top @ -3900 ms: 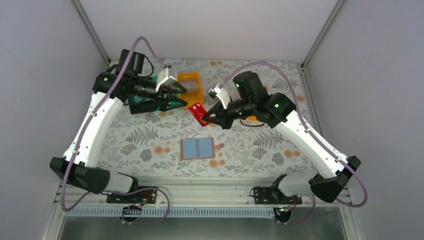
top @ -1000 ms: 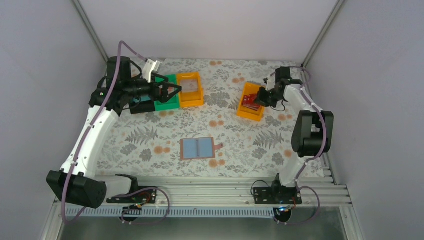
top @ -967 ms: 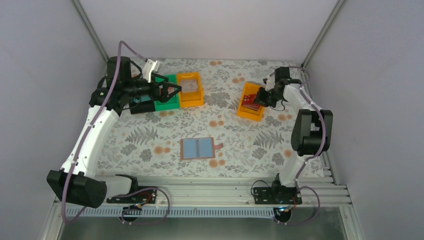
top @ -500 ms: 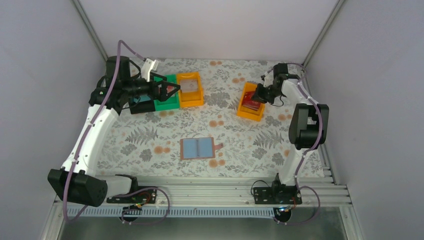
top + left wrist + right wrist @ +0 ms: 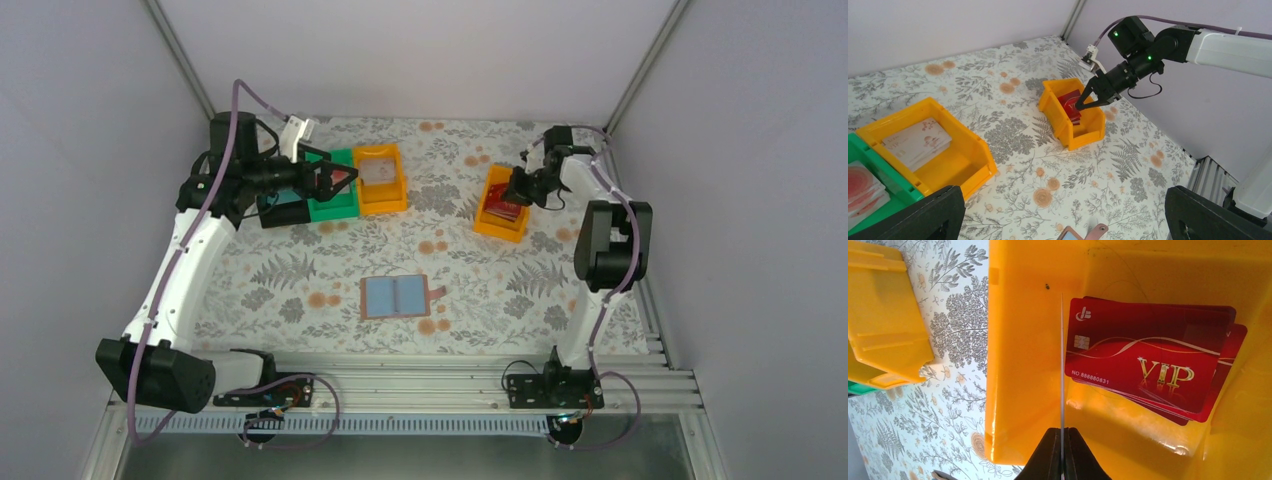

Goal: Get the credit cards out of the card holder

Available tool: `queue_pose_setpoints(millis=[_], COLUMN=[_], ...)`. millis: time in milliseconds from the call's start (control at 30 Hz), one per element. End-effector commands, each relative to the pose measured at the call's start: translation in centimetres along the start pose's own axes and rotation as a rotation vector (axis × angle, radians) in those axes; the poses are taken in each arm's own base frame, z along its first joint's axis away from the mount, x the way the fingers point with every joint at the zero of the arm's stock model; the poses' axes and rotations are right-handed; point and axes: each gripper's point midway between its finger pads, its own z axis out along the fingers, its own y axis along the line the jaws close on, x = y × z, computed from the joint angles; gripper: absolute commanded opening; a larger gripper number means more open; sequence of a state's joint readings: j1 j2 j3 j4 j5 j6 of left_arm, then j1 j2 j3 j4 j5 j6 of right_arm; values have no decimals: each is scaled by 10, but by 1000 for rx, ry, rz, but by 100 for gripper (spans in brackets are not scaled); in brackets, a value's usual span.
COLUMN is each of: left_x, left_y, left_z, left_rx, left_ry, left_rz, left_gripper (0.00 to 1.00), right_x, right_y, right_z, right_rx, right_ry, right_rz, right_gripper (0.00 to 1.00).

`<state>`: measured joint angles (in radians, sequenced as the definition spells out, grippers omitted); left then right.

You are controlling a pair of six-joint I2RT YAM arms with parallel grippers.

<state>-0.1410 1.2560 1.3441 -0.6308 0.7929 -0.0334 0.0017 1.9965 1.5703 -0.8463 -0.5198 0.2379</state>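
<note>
Far-left side of my table: a green bin point(image 5: 333, 211) right up against an orange bin point(image 5: 385, 207). Another orange bin point(image 5: 500, 231) sits angled near the far-right corner, all on flowery cloth point(image 5: 300, 270).

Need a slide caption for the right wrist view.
Right gripper holds a thin card edge-on, pointing into a yellow plastic bin containing dark red VIP credit cards.

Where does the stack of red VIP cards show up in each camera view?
Top external: red cards in the orange bin at the table's far right.
Left wrist: red cards upper centre, inside the farther orange bin.
Right wrist: red cards centre-right, lying on the bin floor.
Shared landmark: that orange bin.
</note>
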Motion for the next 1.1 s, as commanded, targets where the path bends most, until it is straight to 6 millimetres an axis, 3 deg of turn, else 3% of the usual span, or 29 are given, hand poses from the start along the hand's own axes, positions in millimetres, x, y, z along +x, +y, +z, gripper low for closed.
queue_pose_setpoints(millis=[0,367,500,667,867,967,1067], left_x=[1,4,5,5,3,5,5], left_y=[3,5,5,6,5,5,5], left_z=[-3,-4,-3,-2,-4,-4,-3], left_rx=[-14,-14,-14,-10,-10,-11,-8], left_ry=[3,7,8,10,6,8,8], left_rz=[6,-3,-7,-13,-7,-9,-9], left_gripper=[100,100,100,100,100,100,100], right_x=[-7,-14,-22,-35,-30,-33,-40], right_y=[-4,-16,-16,-30,-37,-36,-20], right_z=[4,0,-11,-31,-20,-20,-28], right_rx=[28,118,155,286,307,327,312], right_ry=[10,-7,-50,-122,-95,-101,-128], right_rz=[-9,-3,-2,2,0,-11,-53], right_gripper=[4,19,27,30,30,30,30])
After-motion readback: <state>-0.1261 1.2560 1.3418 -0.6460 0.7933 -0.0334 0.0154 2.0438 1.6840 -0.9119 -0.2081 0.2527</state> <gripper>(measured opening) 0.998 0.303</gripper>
